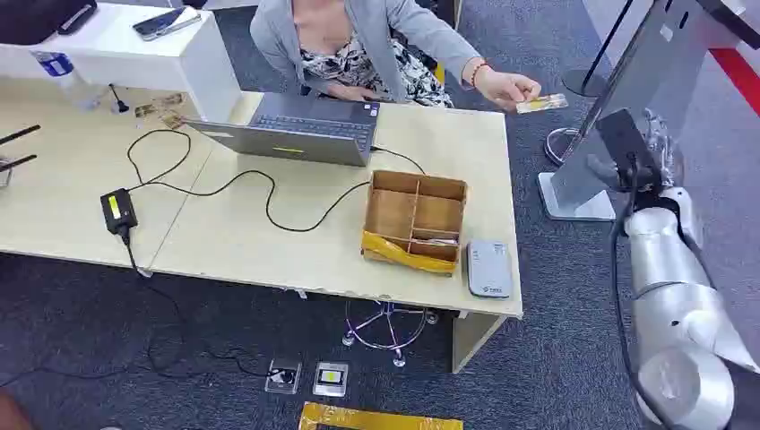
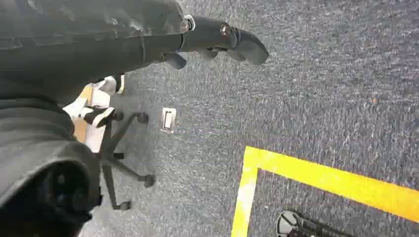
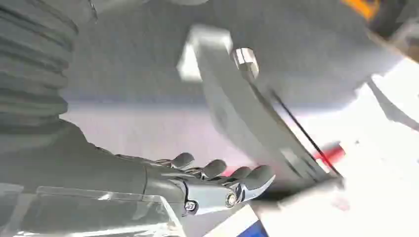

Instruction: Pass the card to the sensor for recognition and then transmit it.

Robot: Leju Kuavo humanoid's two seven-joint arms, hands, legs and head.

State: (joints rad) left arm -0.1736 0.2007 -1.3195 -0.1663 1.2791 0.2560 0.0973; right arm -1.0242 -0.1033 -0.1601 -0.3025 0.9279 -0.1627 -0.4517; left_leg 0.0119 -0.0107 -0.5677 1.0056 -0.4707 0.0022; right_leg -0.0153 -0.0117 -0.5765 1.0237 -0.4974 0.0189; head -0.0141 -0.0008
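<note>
A person seated behind the table holds out a pale card [image 1: 541, 104] past the table's far right corner. My right hand [image 1: 626, 146] is raised to the right of the card, apart from it. In the right wrist view its fingers [image 3: 222, 181] stretch out flat and hold nothing. The grey card sensor [image 1: 488, 267] lies at the table's front right corner, beside a cardboard divider box [image 1: 414, 218]. My left hand [image 2: 217, 39] hangs over grey carpet with nothing in it and its fingers loosely extended.
An open laptop [image 1: 296, 130] stands in front of the person, with a black cable and power brick [image 1: 118, 210] trailing left across the table [image 1: 269, 251]. A grey slanted stand [image 1: 618, 107] rises right behind my right hand. Yellow floor tape [image 2: 316, 177] and a chair base [image 2: 118, 158] lie below.
</note>
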